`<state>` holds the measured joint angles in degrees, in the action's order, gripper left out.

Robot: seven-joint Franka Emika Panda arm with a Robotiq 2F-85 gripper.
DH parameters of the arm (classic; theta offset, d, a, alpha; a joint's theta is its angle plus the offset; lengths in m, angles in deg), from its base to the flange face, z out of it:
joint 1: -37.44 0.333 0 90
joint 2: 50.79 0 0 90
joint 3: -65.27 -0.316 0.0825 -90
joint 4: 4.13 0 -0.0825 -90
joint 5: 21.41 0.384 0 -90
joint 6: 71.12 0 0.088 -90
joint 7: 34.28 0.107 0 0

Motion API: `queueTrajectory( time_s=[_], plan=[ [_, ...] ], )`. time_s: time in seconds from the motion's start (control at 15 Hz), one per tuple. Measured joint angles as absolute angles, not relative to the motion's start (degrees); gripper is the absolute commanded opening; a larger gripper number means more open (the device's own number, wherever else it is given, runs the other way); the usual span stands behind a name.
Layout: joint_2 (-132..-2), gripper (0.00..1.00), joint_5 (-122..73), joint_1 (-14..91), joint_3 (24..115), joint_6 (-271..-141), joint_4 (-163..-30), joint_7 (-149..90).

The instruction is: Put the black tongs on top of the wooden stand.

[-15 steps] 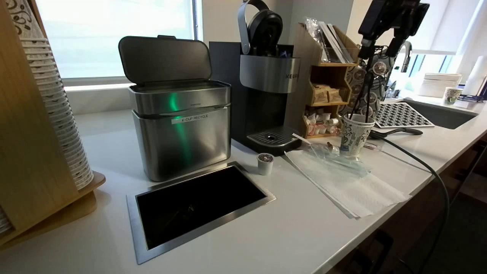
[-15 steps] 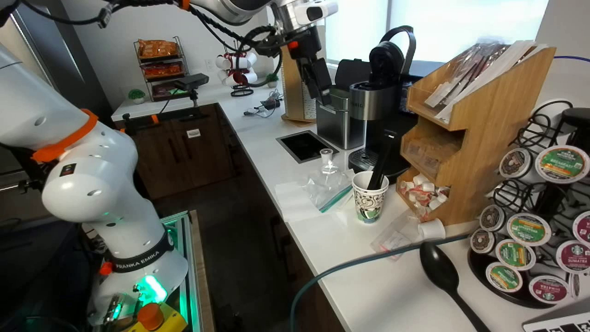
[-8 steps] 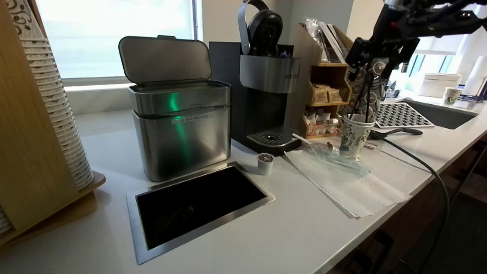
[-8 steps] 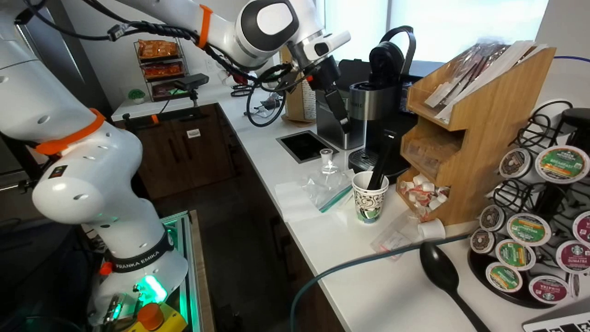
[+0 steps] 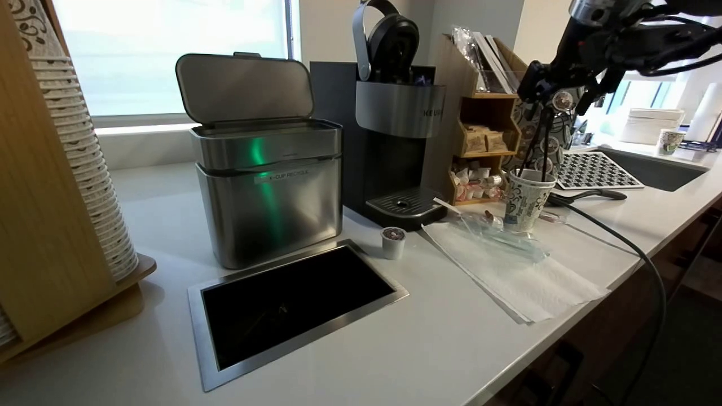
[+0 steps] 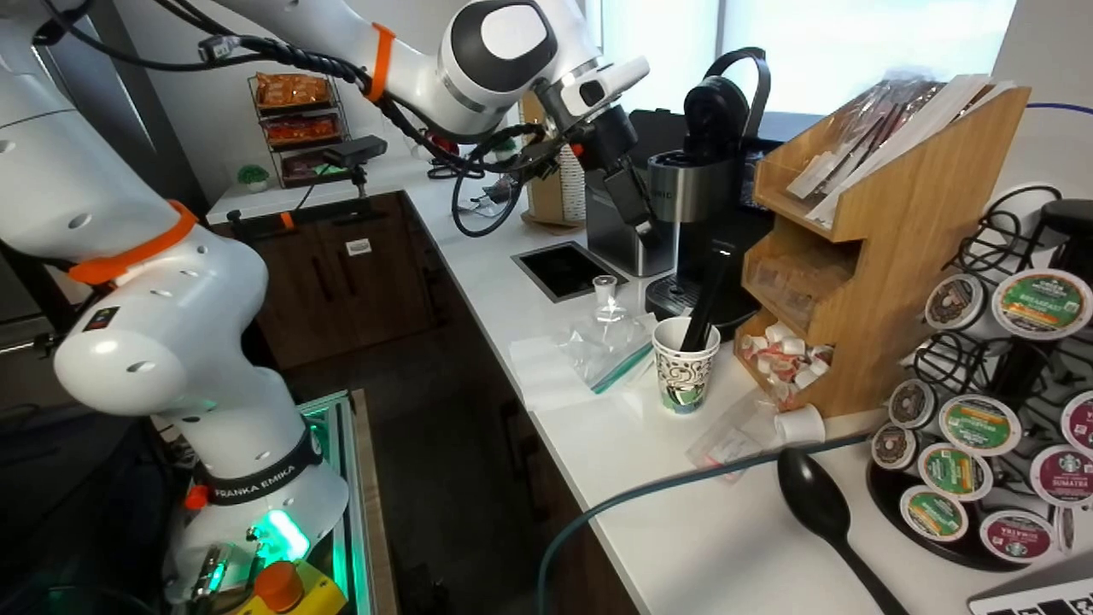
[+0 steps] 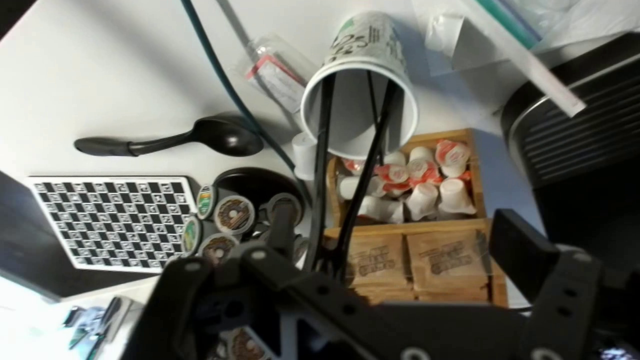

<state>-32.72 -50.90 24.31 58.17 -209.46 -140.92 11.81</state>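
Observation:
The black tongs (image 5: 542, 135) stand upright and slightly tilted in a patterned paper cup (image 5: 524, 206), top end above its rim. The tongs also show in an exterior view (image 6: 707, 295) and the wrist view (image 7: 319, 175), where their top end is near my left-hand finger. The wooden stand (image 6: 931, 205) is a tiered organizer beside the cup, with packets and sleeves on top; it also shows in the wrist view (image 7: 407, 228). My gripper (image 7: 400, 240) is open and empty. In an exterior view my gripper (image 6: 642, 224) is apart from the tongs, left of their top.
The coffee maker (image 5: 400, 110) stands beside the stand, with a steel bin (image 5: 271, 208) beyond. A pod rack (image 6: 982, 418), a black spoon (image 6: 815, 495) and a cable (image 6: 632, 495) are near. A plastic bag and paper towels (image 5: 536, 293) lie by the cup.
My gripper has moved down toward the height of the tongs' top, mostly in the first half second, then only slightly. The tongs and cup have not moved.

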Motion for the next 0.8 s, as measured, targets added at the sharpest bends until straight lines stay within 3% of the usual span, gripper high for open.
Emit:
queueTrajectory(
  time_s=[0.47, 0.8],
  plan=[
    [-32.8, 1.0, -59.8, 16.7, 49.6, -209.4, -142.9, 40.1],
    [-36.1, 1.0, -67.4, 19.8, 51.7, -209.4, -144.1, 56.9]
  ],
)
